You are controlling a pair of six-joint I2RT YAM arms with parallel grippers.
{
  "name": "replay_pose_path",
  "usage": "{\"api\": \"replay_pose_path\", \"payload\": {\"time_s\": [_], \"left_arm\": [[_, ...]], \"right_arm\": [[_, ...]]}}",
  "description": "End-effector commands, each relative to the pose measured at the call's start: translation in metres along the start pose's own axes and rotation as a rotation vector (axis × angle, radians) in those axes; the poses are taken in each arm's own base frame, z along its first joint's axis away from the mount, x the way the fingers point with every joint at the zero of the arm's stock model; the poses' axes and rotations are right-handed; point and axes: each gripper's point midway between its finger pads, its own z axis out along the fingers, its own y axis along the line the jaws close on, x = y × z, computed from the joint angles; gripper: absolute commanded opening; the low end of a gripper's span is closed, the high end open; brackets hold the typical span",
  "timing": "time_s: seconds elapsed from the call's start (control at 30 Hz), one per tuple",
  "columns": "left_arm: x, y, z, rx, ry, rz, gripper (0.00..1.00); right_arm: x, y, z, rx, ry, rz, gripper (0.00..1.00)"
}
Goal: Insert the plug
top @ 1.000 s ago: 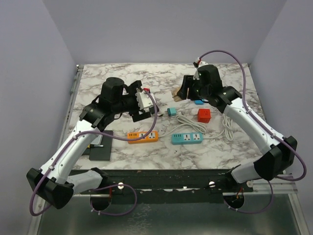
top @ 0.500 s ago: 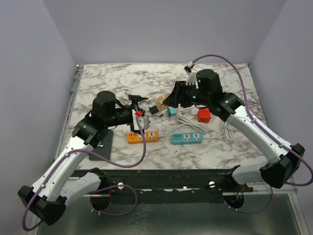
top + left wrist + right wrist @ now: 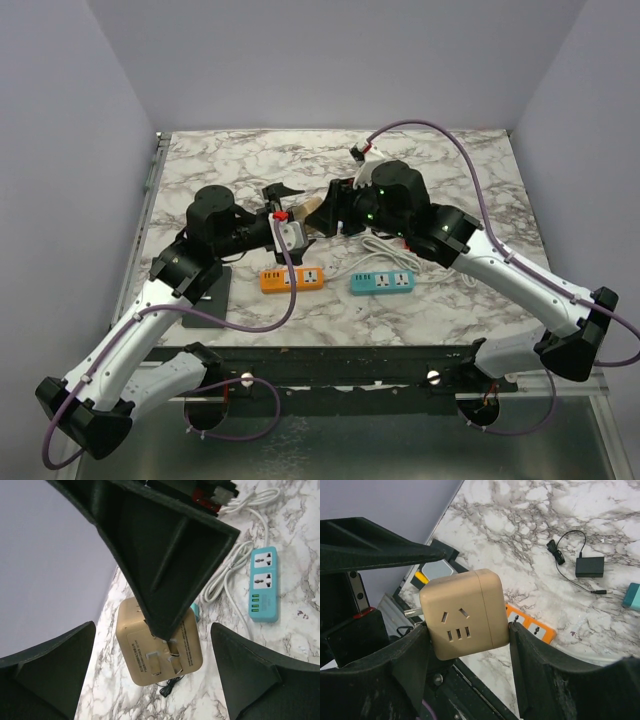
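My right gripper (image 3: 326, 209) is shut on a tan cube plug (image 3: 315, 213) and holds it in the air over the table's middle. In the right wrist view the cube (image 3: 462, 611) sits between the fingers (image 3: 520, 645), its socket face toward the camera and its metal prongs sticking out to the left. My left gripper (image 3: 291, 216) is open and empty, facing the cube from the left. In the left wrist view the cube's pronged face (image 3: 159, 652) shows between the spread fingers (image 3: 250, 675). An orange power strip (image 3: 293, 278) lies below the grippers.
A teal power strip (image 3: 382, 283) with a coiled white cable (image 3: 227, 577) lies right of the orange one. A small black adapter (image 3: 590, 566) with a thin cord and a small teal block (image 3: 632, 596) lie farther back. A black pad (image 3: 207, 293) lies at the left.
My right arm has lifted the tan cube from the back of the table and carried it left to the left gripper. The left gripper has risen, pulled back and turned toward it.
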Motion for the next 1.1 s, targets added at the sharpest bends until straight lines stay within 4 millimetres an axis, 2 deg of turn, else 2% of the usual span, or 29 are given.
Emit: {"api": "replay_pose_path", "payload": {"time_s": [0.0, 0.17, 0.3, 0.37, 0.43, 0.5, 0.57, 0.63, 0.77, 0.9, 1.0, 1.07], "left_arm": [[0.008, 0.008, -0.004, -0.087, 0.037, -0.050, 0.99], [0.018, 0.011, -0.004, -0.117, 0.077, -0.077, 0.99], [0.016, 0.016, 0.000, -0.120, 0.078, -0.105, 0.99], [0.013, 0.021, 0.002, -0.124, 0.076, -0.106, 0.93], [0.007, 0.025, 0.003, -0.126, 0.063, -0.099, 0.76], [0.004, 0.023, 0.002, -0.112, 0.047, -0.081, 0.47], [0.000, 0.019, -0.001, -0.103, 0.030, -0.059, 0.19], [-0.004, 0.016, -0.005, -0.102, 0.014, -0.038, 0.03], [-0.019, 0.007, -0.013, -0.068, -0.050, 0.034, 0.00], [-0.047, -0.002, -0.019, -0.010, -0.153, 0.118, 0.00], [-0.067, -0.008, -0.025, 0.034, -0.231, 0.187, 0.00], [-0.075, -0.011, -0.027, 0.050, -0.265, 0.226, 0.00]], "right_arm": [[-0.035, 0.002, -0.004, 0.122, -0.172, 0.008, 0.25], [-0.034, 0.013, -0.007, 0.194, -0.223, -0.019, 0.25], [-0.029, 0.025, -0.004, 0.200, -0.225, -0.032, 0.25], [-0.024, 0.029, -0.001, 0.203, -0.213, -0.040, 0.26], [-0.018, 0.030, 0.002, 0.212, -0.198, -0.044, 0.26], [-0.016, 0.028, 0.003, 0.217, -0.196, -0.039, 0.29], [-0.016, 0.026, -0.002, 0.223, -0.201, -0.032, 0.40], [-0.020, 0.026, -0.013, 0.210, -0.210, -0.038, 0.58], [-0.035, 0.034, -0.037, 0.071, -0.171, -0.039, 0.81], [-0.043, 0.040, -0.057, -0.093, -0.140, -0.012, 0.91], [-0.041, 0.058, -0.066, -0.236, -0.114, -0.010, 0.99], [-0.038, 0.073, -0.068, -0.332, -0.097, -0.009, 1.00]]}}
